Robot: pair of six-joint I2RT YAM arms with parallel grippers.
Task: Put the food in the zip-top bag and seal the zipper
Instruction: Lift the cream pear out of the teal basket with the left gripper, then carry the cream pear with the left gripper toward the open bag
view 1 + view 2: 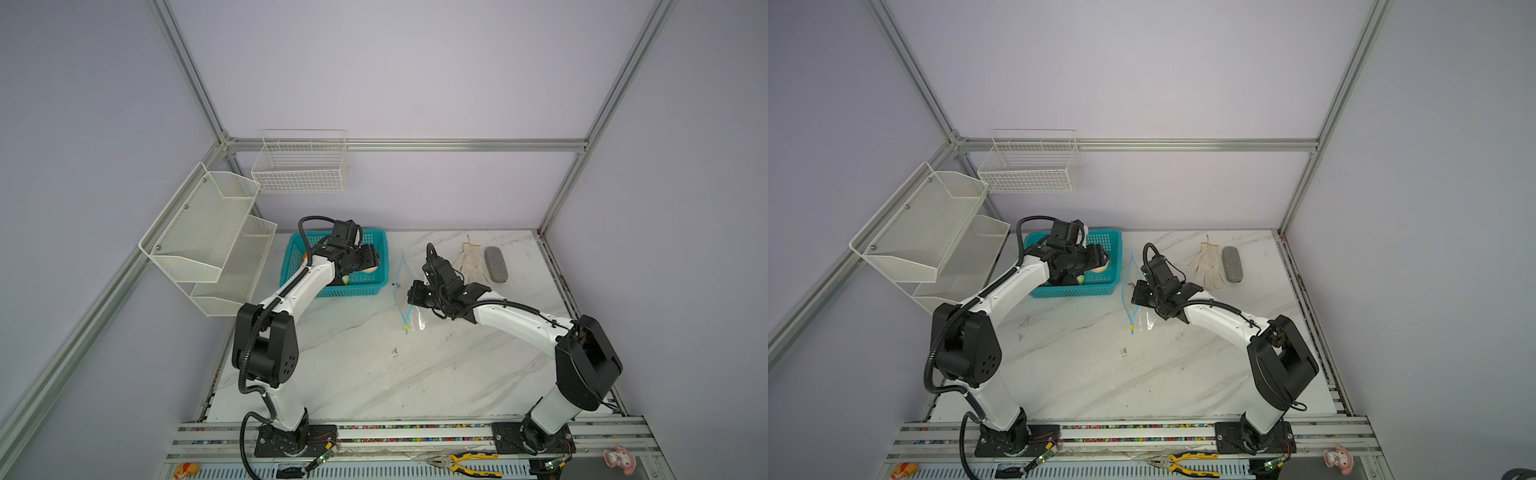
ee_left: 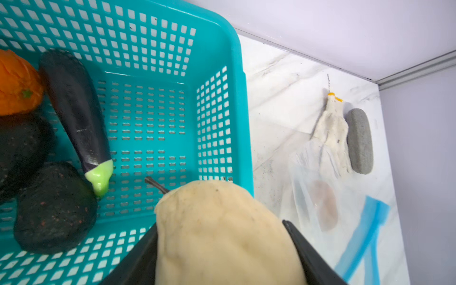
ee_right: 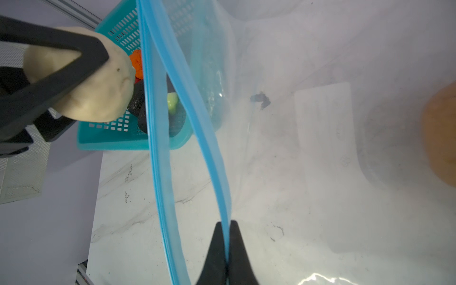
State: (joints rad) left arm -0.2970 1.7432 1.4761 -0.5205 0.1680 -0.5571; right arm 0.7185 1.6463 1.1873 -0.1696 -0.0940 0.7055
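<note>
My left gripper (image 2: pixel 222 229) is shut on a cream pear-shaped fruit (image 2: pixel 222 234), held just above the near right corner of the teal basket (image 1: pixel 374 237). In the basket lie a dark eggplant (image 2: pixel 76 111), an orange fruit (image 2: pixel 17 84) and two black-brown lumps (image 2: pixel 54 209). The clear zip-top bag (image 3: pixel 320 148) lies right of the basket with its mouth open. My right gripper (image 3: pixel 226 224) is shut on one side of the light-blue zipper (image 3: pixel 187 103) and holds it up. The yellow slider (image 1: pixel 406 328) sits at the strip's near end. A pinkish piece (image 2: pixel 323 207) lies inside the bag.
A white glove (image 1: pixel 471 259) and a grey oblong block (image 1: pixel 496 264) lie behind the bag at the back right. White mesh shelves (image 1: pixel 208 232) and a wire basket (image 1: pixel 301 166) hang on the left and back walls. Pliers (image 1: pixel 465 461) rest on the front rail.
</note>
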